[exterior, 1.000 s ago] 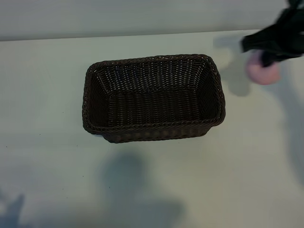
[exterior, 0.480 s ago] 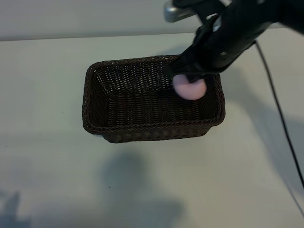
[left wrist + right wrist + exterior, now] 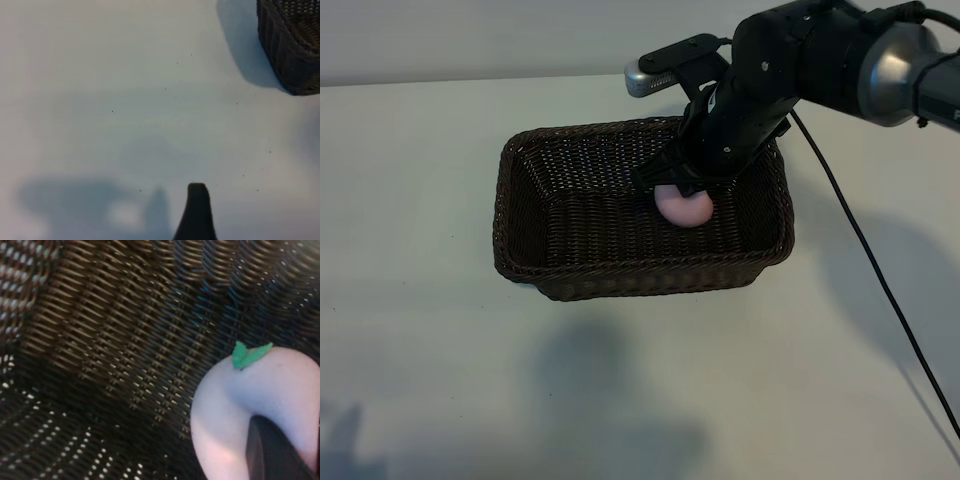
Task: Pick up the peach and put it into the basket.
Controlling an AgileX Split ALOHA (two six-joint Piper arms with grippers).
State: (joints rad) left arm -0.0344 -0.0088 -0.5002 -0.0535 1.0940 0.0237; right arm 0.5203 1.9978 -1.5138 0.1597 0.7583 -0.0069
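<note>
The right gripper [image 3: 682, 197] reaches down inside the basket [image 3: 520, 165], its fingers pinching the peach [image 3: 684, 207], which hangs in the basket's right half, nearer the far wall than the near one. From the exterior view I cannot tell whether the peach touches the woven floor or sits just above it. The right wrist view shows the peach [image 3: 250, 405] close up, pale pink with a small green leaf [image 3: 248, 354] on top (one dark finger [image 3: 270, 452] lies across its surface), and the basket's weave [image 3: 110, 340] filling everything behind it. The arm comes in over the basket's far right corner, its bulk crossing the braided rim there; a black cable [image 3: 865, 265] trails from it down across the table [image 3: 420, 350] to the right. To the peach's left the basket floor lies open right up to the left wall, and the near rim is unobstructed. The table around the basket is bare on the near side and the left, marked only by soft shadows. The left gripper is outside the exterior view; its wrist view shows one dark fingertip [image 3: 196, 212] over bare table, jaws spread wide and holding nothing, with a corner of the basket [image 3: 292, 45] well apart from it.
</note>
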